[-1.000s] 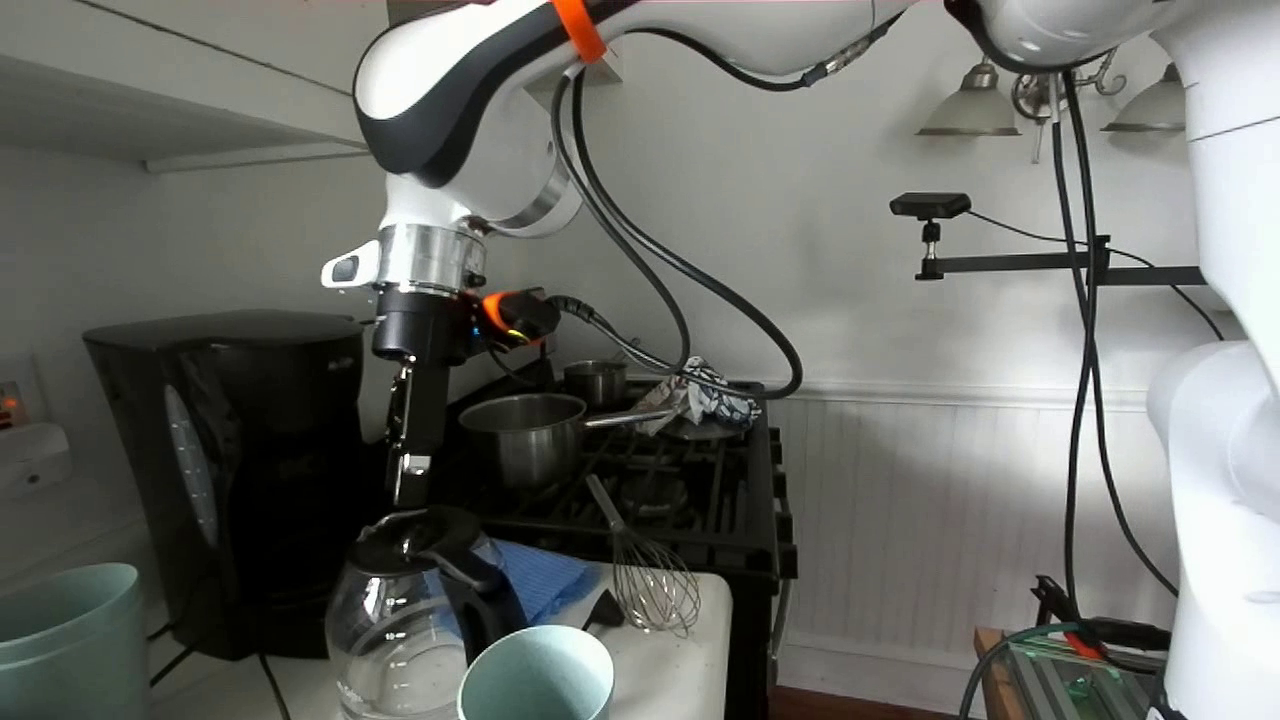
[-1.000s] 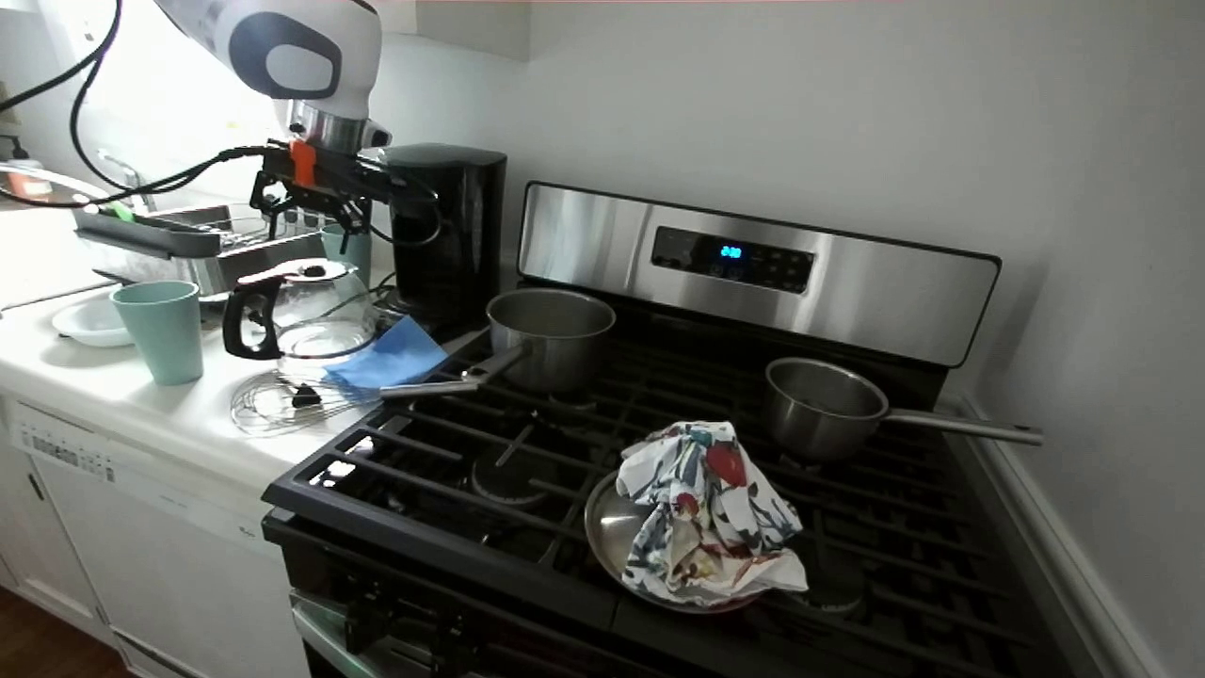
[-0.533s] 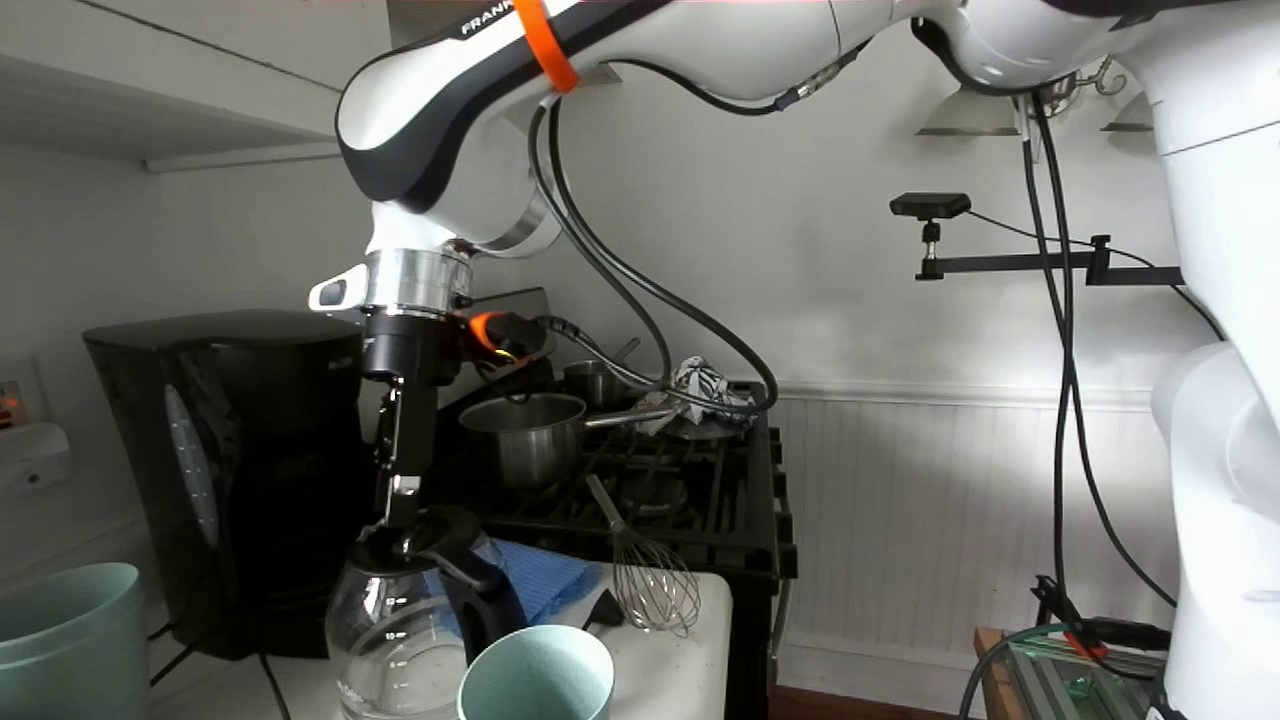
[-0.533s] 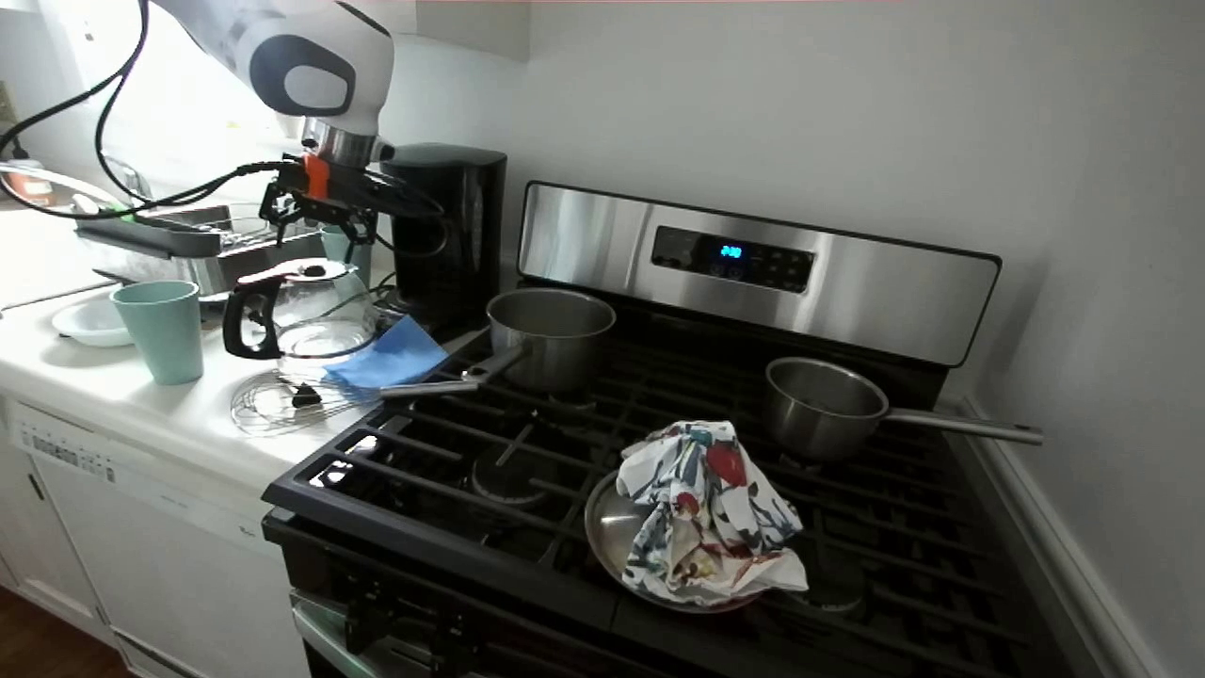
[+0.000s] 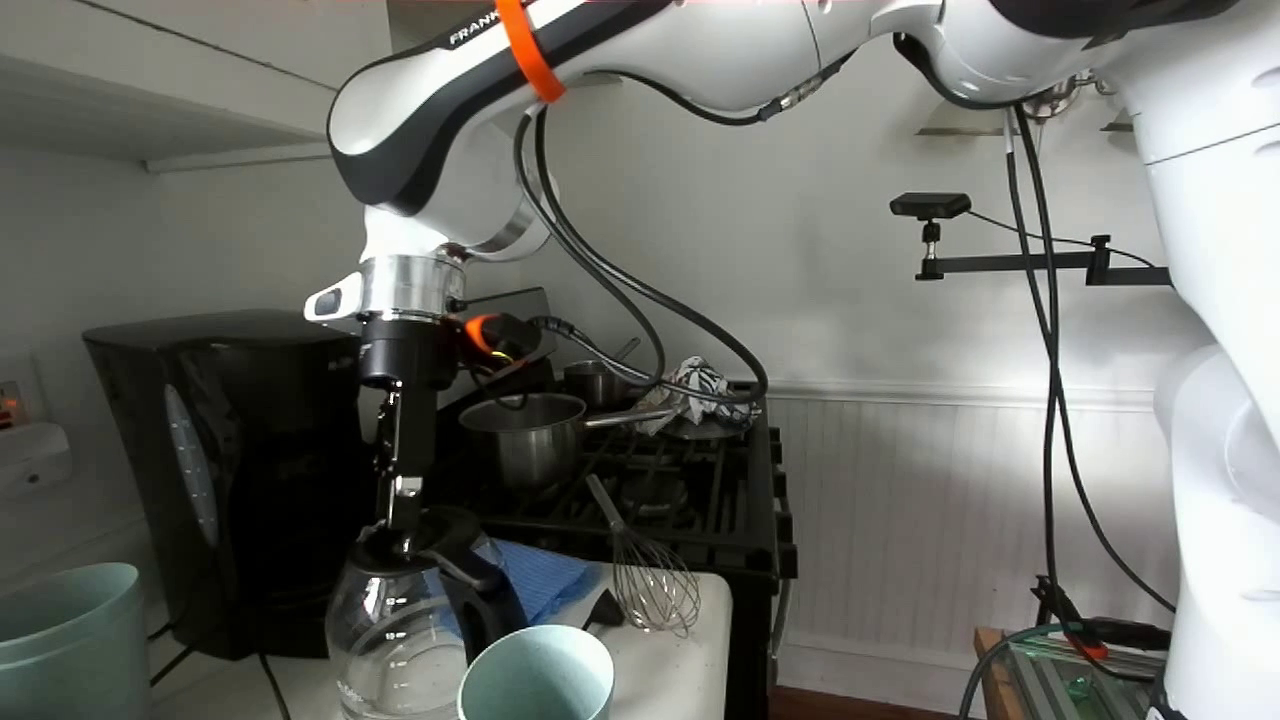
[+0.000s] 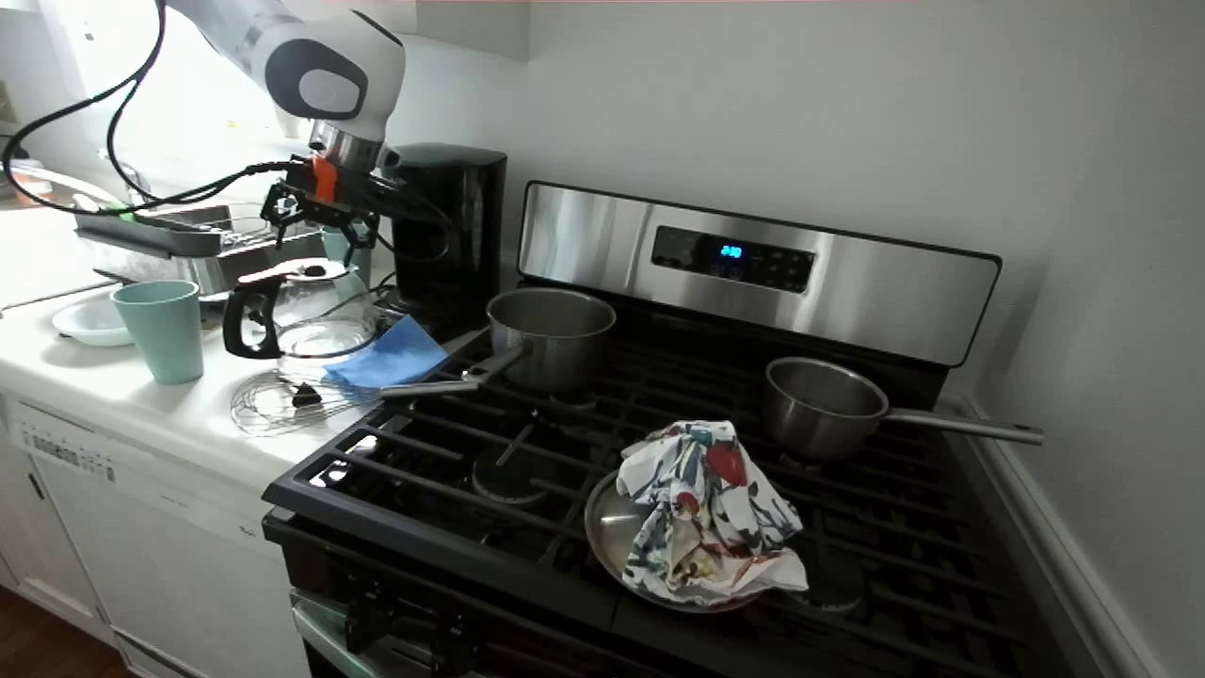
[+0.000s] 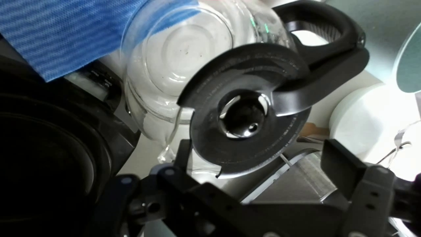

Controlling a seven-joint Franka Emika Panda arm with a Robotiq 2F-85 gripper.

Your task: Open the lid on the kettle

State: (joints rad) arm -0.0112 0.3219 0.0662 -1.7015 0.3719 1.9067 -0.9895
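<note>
The kettle, a clear glass pot (image 5: 375,640) with a dark handle, stands upright on the white counter. It also shows in an exterior view (image 6: 325,320) and in the wrist view (image 7: 184,49). Its dark round lid (image 7: 210,141) lies across the top, with a knob-like centre and the handle joining at its edge; it also shows in both exterior views (image 5: 385,552) (image 6: 311,271). My gripper (image 7: 260,158) is open and empty, pointing down just above the lid in both exterior views (image 5: 403,515) (image 6: 315,250). In the wrist view one fingertip overlaps the lid's edge near the spout; I cannot tell whether they touch.
A mint cup (image 5: 540,675) stands by the kettle's handle, another (image 5: 70,640) to the side. The black coffee machine (image 5: 230,470) is behind. A blue cloth (image 6: 400,353), a whisk (image 6: 273,400) and a saucepan (image 6: 555,344) are near. A dish rack (image 6: 151,235) stands beyond.
My gripper has come down closer to the lid and shifted a little sideways, most of it in the first half second. It stays open. The kettle and lid have not moved.
</note>
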